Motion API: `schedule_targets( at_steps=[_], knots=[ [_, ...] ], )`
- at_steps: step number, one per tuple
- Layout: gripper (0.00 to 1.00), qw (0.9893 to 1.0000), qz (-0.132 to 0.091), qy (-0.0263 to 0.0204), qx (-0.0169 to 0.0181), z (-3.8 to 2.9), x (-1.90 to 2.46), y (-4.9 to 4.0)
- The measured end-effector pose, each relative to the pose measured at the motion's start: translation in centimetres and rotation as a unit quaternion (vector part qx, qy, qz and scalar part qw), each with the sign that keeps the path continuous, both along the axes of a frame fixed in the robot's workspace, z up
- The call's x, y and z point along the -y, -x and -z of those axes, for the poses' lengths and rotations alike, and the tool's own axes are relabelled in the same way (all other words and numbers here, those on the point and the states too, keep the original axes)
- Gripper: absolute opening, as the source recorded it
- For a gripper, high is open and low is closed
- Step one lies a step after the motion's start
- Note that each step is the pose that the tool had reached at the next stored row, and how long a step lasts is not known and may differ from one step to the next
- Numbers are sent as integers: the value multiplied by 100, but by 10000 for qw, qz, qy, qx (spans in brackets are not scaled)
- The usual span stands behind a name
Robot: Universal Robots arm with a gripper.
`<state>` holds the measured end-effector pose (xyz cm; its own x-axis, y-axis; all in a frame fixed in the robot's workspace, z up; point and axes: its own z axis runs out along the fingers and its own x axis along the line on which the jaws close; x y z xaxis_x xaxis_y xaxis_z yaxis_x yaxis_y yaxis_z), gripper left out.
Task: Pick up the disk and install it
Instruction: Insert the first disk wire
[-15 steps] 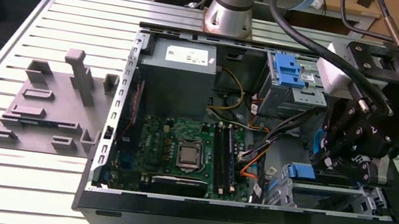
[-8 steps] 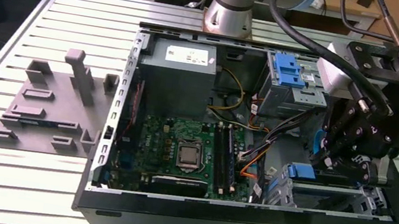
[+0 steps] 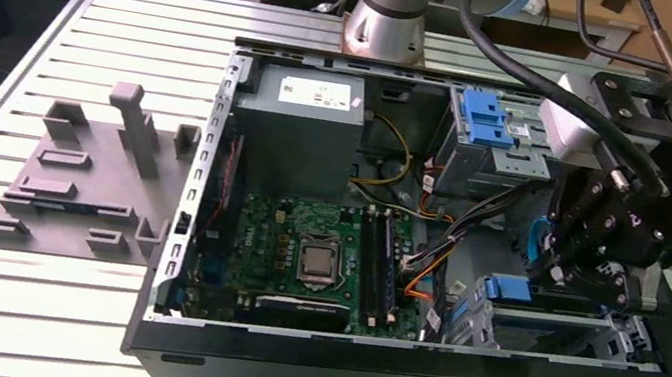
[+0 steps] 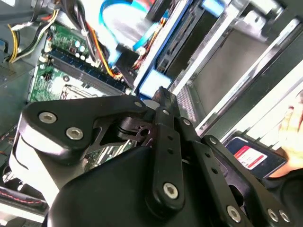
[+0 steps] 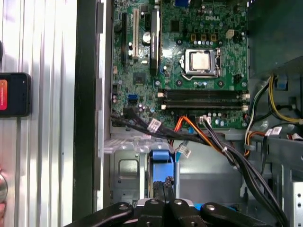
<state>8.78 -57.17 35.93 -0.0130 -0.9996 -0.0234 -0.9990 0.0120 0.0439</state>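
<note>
I had the gripper [image 3: 558, 280] down inside the open computer case [image 3: 417, 363], which lay on the slatted tabletop [image 3: 61, 307] toward its edge on the exterior view's right. The disk [image 3: 512, 289] sat in the drive bay at the case's near corner on that side, its blue bracket facing the motherboard [image 3: 298, 253].

In the first wrist view the claw [image 5: 163, 191] looked pressed together, with no gap between the tips, and its end rested against the disk's blue bracket [image 5: 161, 163]. I could not tell whether it pinched any of that plastic.

Orange and black cables [image 5: 199, 135] crossed between the board and the bay. A grey moulded fixture [image 3: 81, 179] stood on the tabletop near the opposite edge, close beside the case.
</note>
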Motion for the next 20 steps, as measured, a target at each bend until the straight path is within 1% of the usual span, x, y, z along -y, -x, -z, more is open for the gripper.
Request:
schedule_targets(
  at_steps=[7, 9, 11, 14, 16, 18, 19, 20],
  knots=[
    [11, 10000, -2, -2, 0, 5, -1, -312],
    [11, 10000, -1, -3, 6, 5, -1, -366],
    [11, 10000, -1, -3, 34, 3, -3, -385],
    [11, 9999, -1, -4, 100, -13, -10, -395],
    [11, 9999, -1, -4, 141, -31, -23, -397],
    [11, 9998, -1, -3, 174, -49, -56, -397],
    [11, 9998, -1, -2, 188, -54, -80, -397],
    [11, 9998, -1, -3, 199, -56, -113, -398]
  ],
)
